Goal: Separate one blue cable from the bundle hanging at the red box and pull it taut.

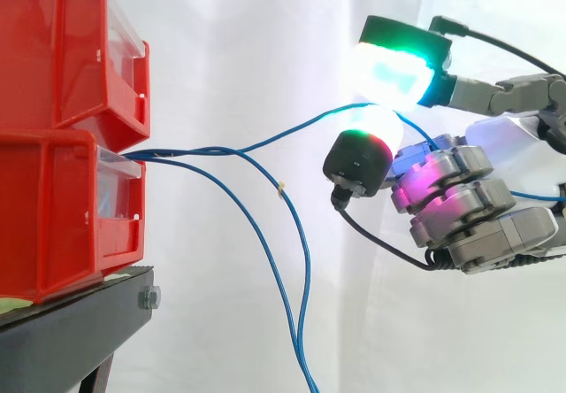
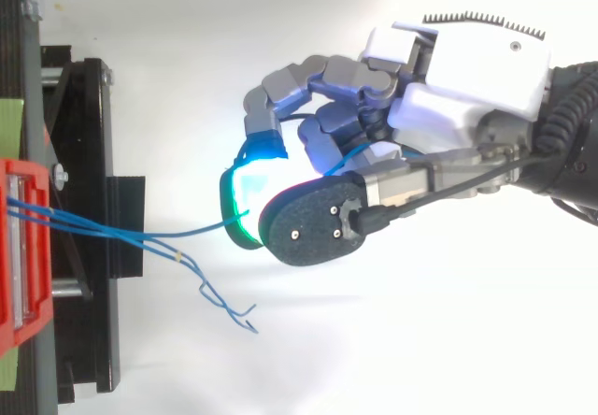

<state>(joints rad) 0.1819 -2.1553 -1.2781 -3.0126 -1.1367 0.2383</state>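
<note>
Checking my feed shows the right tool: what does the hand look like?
The hand has a white housing and grey, blocky, segmented fingers. Their thick pads sit in rounded black caps and glow green, cyan, white and magenta.

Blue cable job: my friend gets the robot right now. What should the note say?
Hand: shut on one blue cable, pinched between its fingers.
Things: that cable runs from the red box up to the hand; the other cables hang down below it.
Done: one cable separated.
Left: it curves slightly, so probably pull away until straight.
</note>
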